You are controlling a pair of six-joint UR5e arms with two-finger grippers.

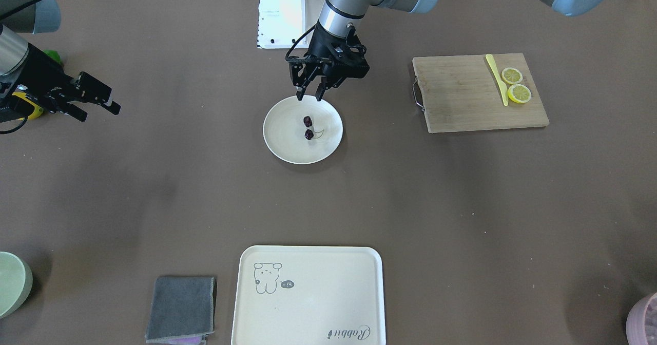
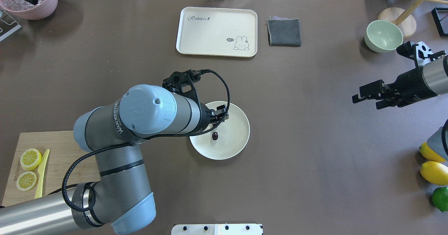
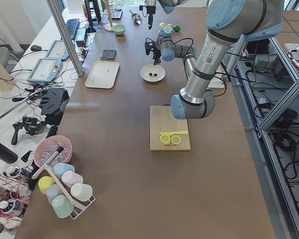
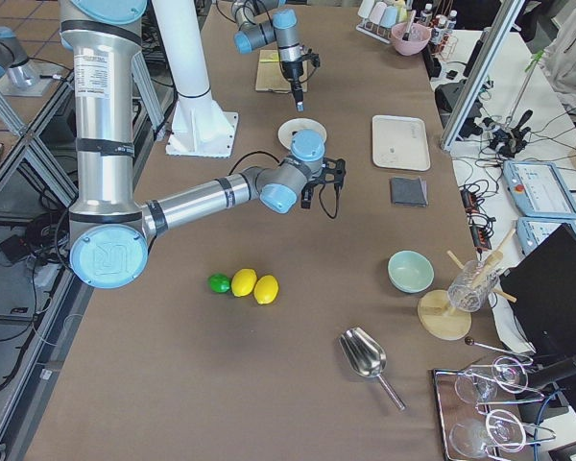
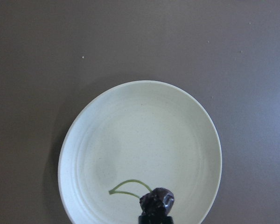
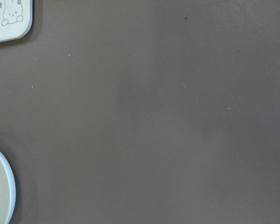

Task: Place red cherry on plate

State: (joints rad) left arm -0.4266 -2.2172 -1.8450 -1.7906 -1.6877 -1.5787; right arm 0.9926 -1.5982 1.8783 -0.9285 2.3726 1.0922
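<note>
- The cherry [image 1: 308, 128] lies on the plate [image 1: 285, 147], a little off its middle. It is a dark pair with a thin green stem curving to one side, and nothing touches it.
- The left gripper [image 1: 309, 97] hovers over the plate. Its fingers are spread and empty, pointing down from well above the fruit and clear of it. That pose suits letting go, not gripping.
- The left wrist view shows the cherry at the bottom edge, resting inside the rim. It sits far enough in that it should not roll off.
- The right gripper [image 1: 100, 113] hangs well apart to the side, fingers apart and holding nothing. It is probably parked there to keep clear of the left arm.
- Judged from this layout, the placing looks done, and only the left arm's withdrawal would remain.
</note>
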